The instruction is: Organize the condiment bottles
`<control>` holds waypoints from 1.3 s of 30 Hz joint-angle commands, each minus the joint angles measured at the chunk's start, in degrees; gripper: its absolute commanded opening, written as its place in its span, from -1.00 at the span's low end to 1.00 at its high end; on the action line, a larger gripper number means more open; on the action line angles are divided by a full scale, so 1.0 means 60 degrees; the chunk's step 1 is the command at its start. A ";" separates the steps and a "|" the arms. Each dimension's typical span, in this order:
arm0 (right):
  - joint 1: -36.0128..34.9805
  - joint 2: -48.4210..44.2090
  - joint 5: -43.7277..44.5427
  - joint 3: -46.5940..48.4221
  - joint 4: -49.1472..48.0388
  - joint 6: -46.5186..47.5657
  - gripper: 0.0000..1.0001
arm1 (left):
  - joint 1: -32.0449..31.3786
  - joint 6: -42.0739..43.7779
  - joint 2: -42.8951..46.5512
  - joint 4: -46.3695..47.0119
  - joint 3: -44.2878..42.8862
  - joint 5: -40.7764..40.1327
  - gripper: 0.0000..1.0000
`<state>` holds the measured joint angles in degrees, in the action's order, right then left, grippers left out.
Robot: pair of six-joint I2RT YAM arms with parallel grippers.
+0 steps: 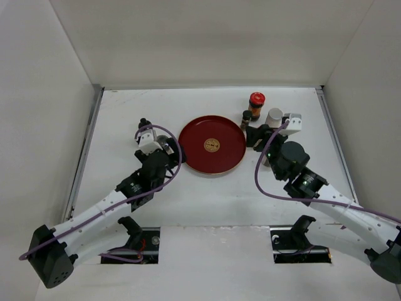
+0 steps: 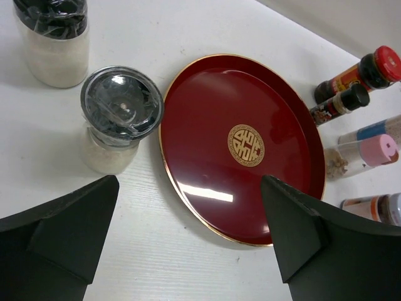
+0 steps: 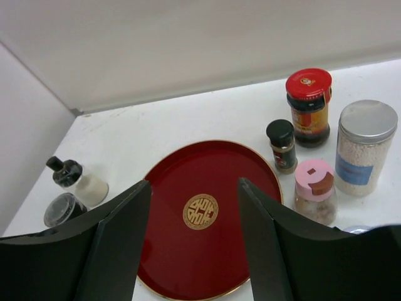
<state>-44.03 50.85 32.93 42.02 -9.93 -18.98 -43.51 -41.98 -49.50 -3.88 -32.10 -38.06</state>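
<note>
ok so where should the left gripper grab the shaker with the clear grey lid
Take the shaker by its pale body just under the wide lid, the left gripper coming from the near side, probably. It stands upright, apart from the black-capped jar, and the lid overhangs the body.

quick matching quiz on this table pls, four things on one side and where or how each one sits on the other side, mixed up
Things:
1. red-capped jar
2. pink-capped shaker
3. grey-lidded jar
4. red tray

Place or state:
a. holds nothing
b. left of the tray
c. right of the tray, farthest back
d. right of the tray, not as far back

Pairs: 1-c, 2-d, 3-b, 4-a
</note>
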 commanded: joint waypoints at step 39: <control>-0.0564 0.2482 -0.1547 -0.1173 -0.2900 -0.0542 0.56 | 0.1310 0.2338 -0.2428 0.0587 -0.1242 -0.0674 0.70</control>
<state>-47.07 65.41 24.97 34.30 -22.09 -21.50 -37.01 -28.73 -62.26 -4.49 -39.46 -42.39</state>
